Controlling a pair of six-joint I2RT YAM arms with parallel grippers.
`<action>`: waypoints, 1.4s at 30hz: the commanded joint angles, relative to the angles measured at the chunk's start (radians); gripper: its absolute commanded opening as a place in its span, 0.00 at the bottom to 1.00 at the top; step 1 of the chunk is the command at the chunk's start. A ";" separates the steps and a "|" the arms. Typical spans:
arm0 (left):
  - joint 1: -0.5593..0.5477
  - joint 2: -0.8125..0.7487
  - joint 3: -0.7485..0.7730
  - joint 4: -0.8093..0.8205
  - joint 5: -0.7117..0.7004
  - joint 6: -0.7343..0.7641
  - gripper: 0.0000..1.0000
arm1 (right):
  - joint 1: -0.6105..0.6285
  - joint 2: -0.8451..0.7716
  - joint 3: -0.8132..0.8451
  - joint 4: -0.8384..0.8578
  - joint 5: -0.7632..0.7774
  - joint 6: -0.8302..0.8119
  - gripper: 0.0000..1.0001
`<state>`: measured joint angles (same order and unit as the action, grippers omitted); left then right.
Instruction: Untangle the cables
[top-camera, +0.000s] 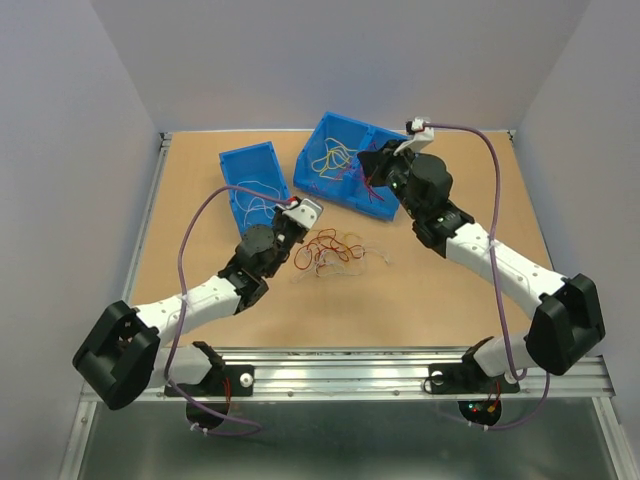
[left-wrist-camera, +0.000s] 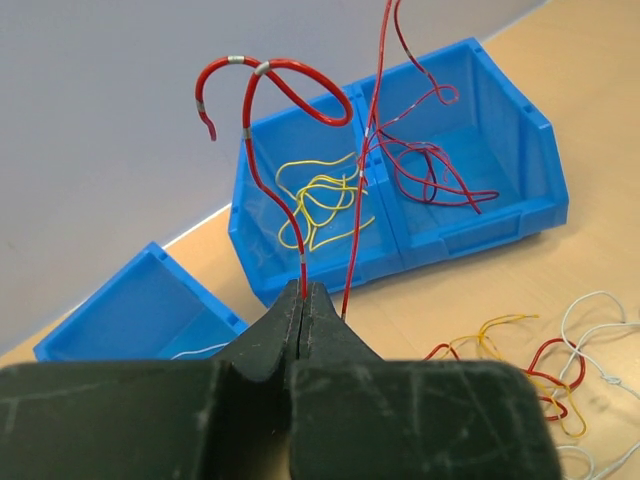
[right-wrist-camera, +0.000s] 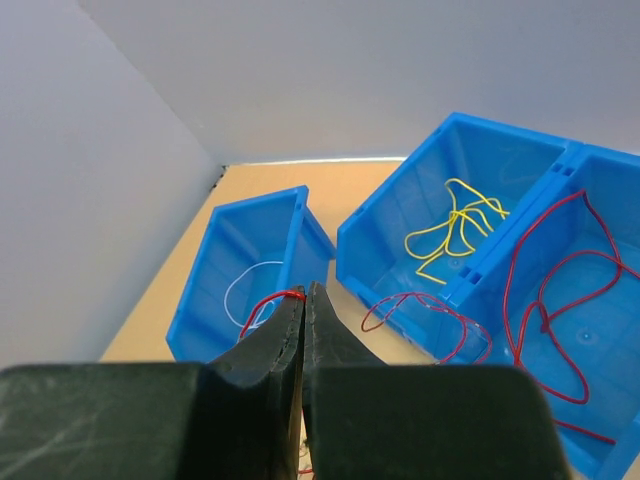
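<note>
Nearest the arm bases, the left hand (left-wrist-camera: 303, 290) is clamped on the lower end of a stiff red wire (left-wrist-camera: 246, 140), which rises from the closed fingertips and curls over at the top. The hand probably holds it high so the wire hangs free of the others. Just beside this hand, the unsorted tangle of cables (top-camera: 330, 250), red, yellow and white loops, lies on the worktop (top-camera: 450, 290). Farther out, the right hand (right-wrist-camera: 303, 292) is also pinched closed, with a short bit of red wire showing at its tips. I cannot tell whether that is the same strand. Beyond it stand a small blue bin (top-camera: 232, 160) holding a white wire (right-wrist-camera: 245, 290) and a two-compartment blue bin (top-camera: 330, 120). One compartment holds yellow wires (right-wrist-camera: 455, 230) and the other red wires (right-wrist-camera: 560, 290), so freed cables seem to be sorted by colour.
</note>
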<state>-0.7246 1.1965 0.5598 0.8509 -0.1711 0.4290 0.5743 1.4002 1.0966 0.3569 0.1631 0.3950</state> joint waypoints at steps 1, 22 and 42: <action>0.011 0.020 0.035 0.022 0.013 -0.009 0.00 | -0.031 -0.049 0.114 0.051 0.068 0.002 0.01; 0.059 -0.083 0.035 -0.029 0.065 -0.059 0.99 | -0.180 0.181 0.292 -0.032 0.026 0.018 0.01; 0.099 -0.120 0.057 -0.092 0.108 -0.081 0.99 | -0.363 0.381 0.232 -0.030 -0.039 0.143 0.01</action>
<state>-0.6327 1.1080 0.5747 0.7189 -0.0780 0.3569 0.2344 1.7576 1.3231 0.3023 0.1543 0.5014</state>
